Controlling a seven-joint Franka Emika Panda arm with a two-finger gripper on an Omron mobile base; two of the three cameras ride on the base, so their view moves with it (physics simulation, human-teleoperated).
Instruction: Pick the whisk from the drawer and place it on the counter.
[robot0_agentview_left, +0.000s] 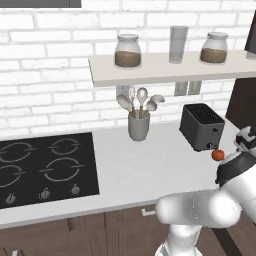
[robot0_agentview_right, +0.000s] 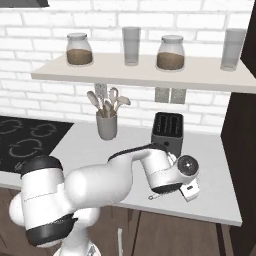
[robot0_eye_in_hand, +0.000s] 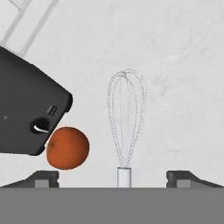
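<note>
**My fingers are wide open and the whisk lies on the counter**

I look down along my gripper (robot0_eye_in_hand: 112, 177). My two dark finger tips (robot0_eye_in_hand: 41, 178) stand far apart, one at each side. Nothing is held between them. My gripper is open.

The whisk (robot0_eye_in_hand: 126, 124) lies flat on the counter (robot0_eye_in_hand: 175, 78), right in the middle between my finger tips. Its wire head points away from me. Its short silver handle end is the part closest to me. My fingers do not touch it.

Just beside the whisk is a round orange fruit (robot0_eye_in_hand: 68, 148). The fruit sits right against the corner of the black toaster (robot0_eye_in_hand: 26, 109). The toaster has a small knob on its side.

From the left base view, I see the toaster (robot0_agentview_left: 201, 126) on the pale counter (robot0_agentview_left: 130, 170), with the orange fruit (robot0_agentview_left: 217, 155) just in front of it. A grey cup of wooden spoons (robot0_agentview_left: 138, 117) stands near the wall. The black cooktop (robot0_agentview_left: 45, 167) is well apart, off to the left.

From the right base view, my hand hangs low over the counter (robot0_agentview_right: 215, 195), just in front of the toaster (robot0_agentview_right: 167, 131). A thin bit of the whisk handle (robot0_agentview_right: 155, 196) pokes out under my hand. Above, a shelf (robot0_agentview_right: 145, 75) holds jars and glasses.
</note>
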